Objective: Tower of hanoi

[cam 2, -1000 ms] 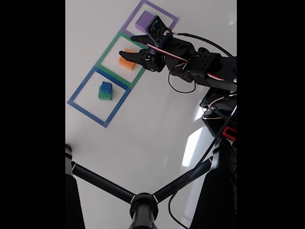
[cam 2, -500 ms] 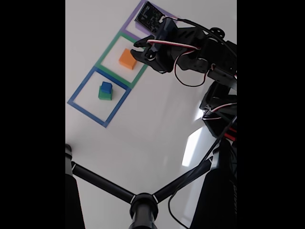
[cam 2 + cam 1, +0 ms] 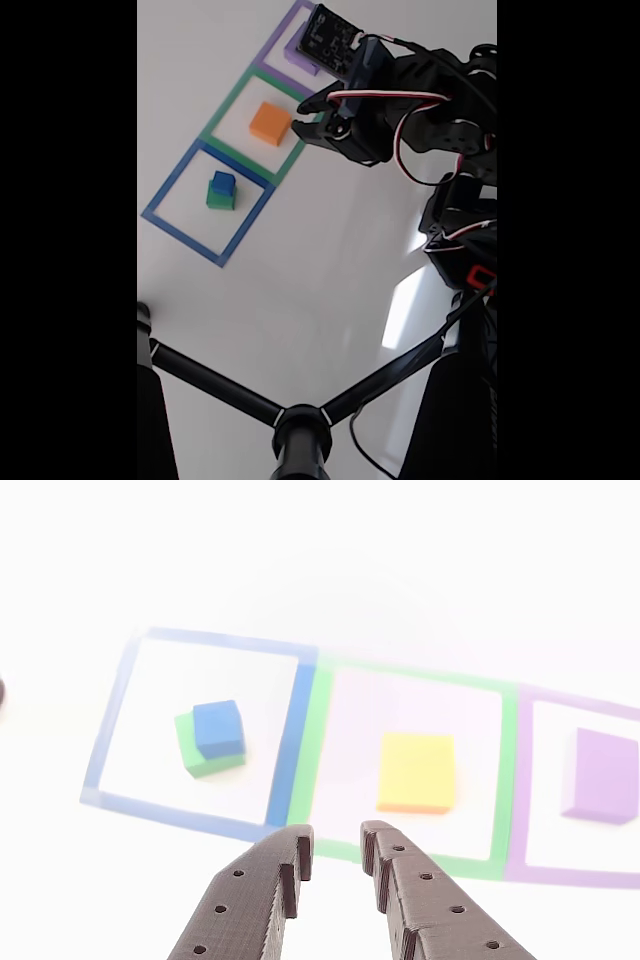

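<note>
On a white table lie three tape squares in a row. In the blue square (image 3: pixel 292 730) a small blue cube (image 3: pixel 219 728) (image 3: pixel 223 181) sits on a green block (image 3: pixel 196 758) (image 3: pixel 219 199). An orange block (image 3: pixel 417 772) (image 3: pixel 270 123) lies alone in the green square (image 3: pixel 505 780). The purple square (image 3: pixel 525 800) holds a purple block (image 3: pixel 603 776) (image 3: pixel 297 47), partly hidden by the arm's camera board in the fixed view. My gripper (image 3: pixel 337 838) (image 3: pixel 305 108) hovers at the near edge of the green square, beside the orange block. Its jaws stand slightly apart with nothing between them.
A black stand with spreading legs (image 3: pixel 300 430) fills the bottom of the fixed view. The arm's body and loose cables (image 3: pixel 460 220) take up the right side. Bare white tabletop (image 3: pixel 300 260) lies between the squares and the stand.
The gripper has pulled back to the right and lifted away from over the orange block, which now shows fully in the green square. The blocks have not moved.
</note>
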`<state>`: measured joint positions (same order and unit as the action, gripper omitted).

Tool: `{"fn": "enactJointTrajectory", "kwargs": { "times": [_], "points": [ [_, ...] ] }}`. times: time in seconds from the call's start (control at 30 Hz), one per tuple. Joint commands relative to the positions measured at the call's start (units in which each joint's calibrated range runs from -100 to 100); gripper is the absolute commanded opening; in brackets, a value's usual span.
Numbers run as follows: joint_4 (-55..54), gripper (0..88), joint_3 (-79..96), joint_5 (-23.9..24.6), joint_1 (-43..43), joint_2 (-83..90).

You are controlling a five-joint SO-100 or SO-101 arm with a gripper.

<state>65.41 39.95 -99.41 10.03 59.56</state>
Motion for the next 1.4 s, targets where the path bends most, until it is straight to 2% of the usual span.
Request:
{"fn": "enactJointTrajectory", "kwargs": {
  "times": [0.0, 0.43, 0.57, 0.63, 0.8, 0.9, 1.03, 1.37],
  "points": [
    [0.58, 1.7, -2.49, -0.59, 1.38, 1.44],
    [-7.68, 3.9, 5.32, -0.59, 6.75, -0.82],
    [-11.81, 7.8, 8.69, -0.59, 7.9, -1.47],
    [-15.13, 12.5, 11.23, -0.59, 8.09, -1.79],
    [-30.11, 25.9, 22.23, -0.59, 7.13, -2.19],
    [-41.28, 29.8, 28.14, -0.59, 5.98, -4.53],
    [-56.5, 31.0, 35.05, -0.59, 5.02, -9.06],
    [-79.98, 32.1, 42.14, -0.59, 2.63, -22.3]
  ]
}}
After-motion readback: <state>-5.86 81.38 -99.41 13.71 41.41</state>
